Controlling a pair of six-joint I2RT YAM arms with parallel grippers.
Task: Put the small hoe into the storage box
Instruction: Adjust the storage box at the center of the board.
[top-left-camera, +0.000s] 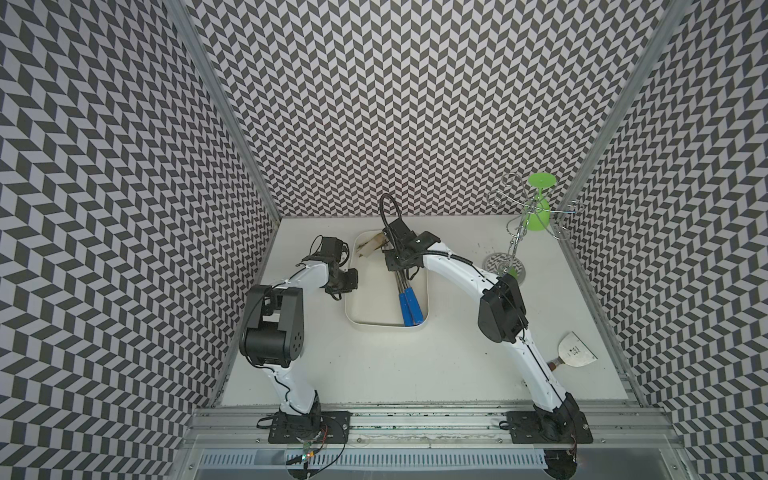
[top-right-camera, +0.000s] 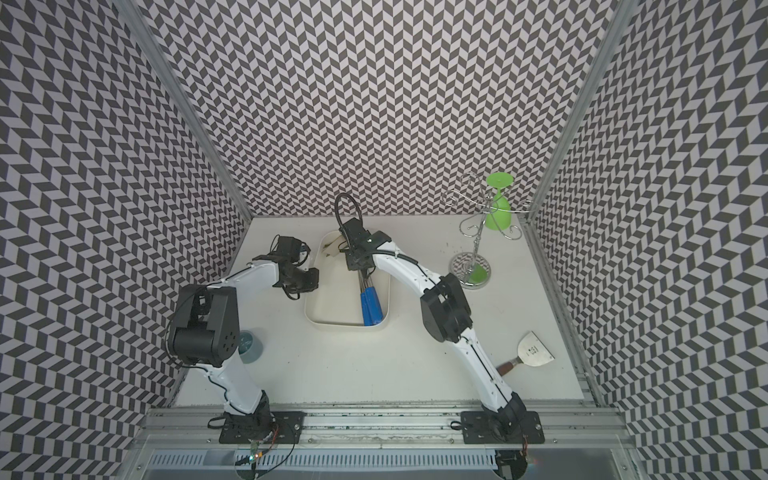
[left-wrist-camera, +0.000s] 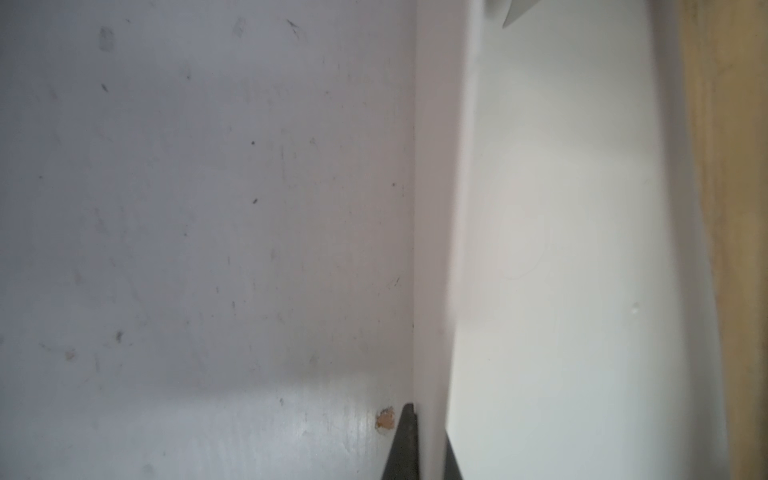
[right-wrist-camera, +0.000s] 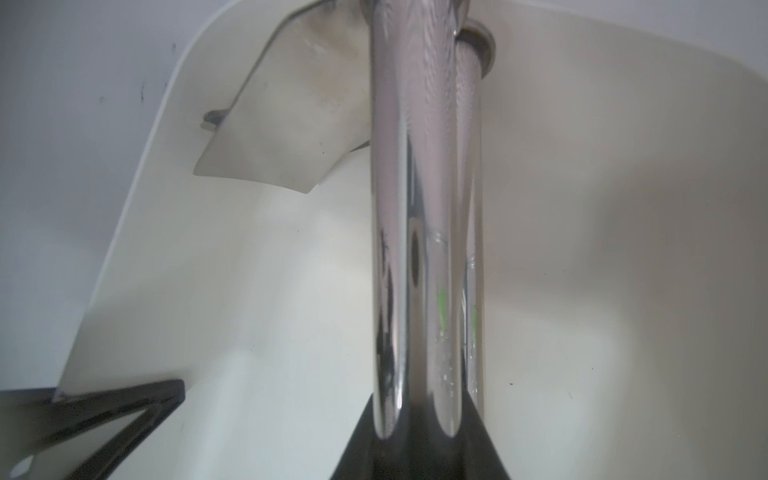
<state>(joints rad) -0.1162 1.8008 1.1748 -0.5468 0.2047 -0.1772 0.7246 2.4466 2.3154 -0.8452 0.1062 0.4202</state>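
Observation:
The storage box (top-left-camera: 370, 301) (top-right-camera: 332, 305) is a cream-white tub in the middle of the table. Two hoes with blue handles (top-left-camera: 409, 307) (top-right-camera: 371, 307) lie side by side in it, and I cannot tell which is the small hoe. Their chrome shafts (right-wrist-camera: 390, 249) run to a blade (right-wrist-camera: 282, 124) at the far end. My right gripper (top-left-camera: 401, 268) (right-wrist-camera: 419, 436) is down in the box, shut on the shafts. My left gripper (top-left-camera: 352, 286) (left-wrist-camera: 430, 428) is shut on the box's left wall (left-wrist-camera: 432, 249), one finger on each side.
A chrome glass rack (top-left-camera: 513, 245) stands at the back right with a green goblet (top-left-camera: 539, 212) hanging upside down. A metal scraper (top-left-camera: 575, 351) lies by the right wall. A bluish cup (top-right-camera: 249, 347) sits beside the left arm. Patterned walls close three sides.

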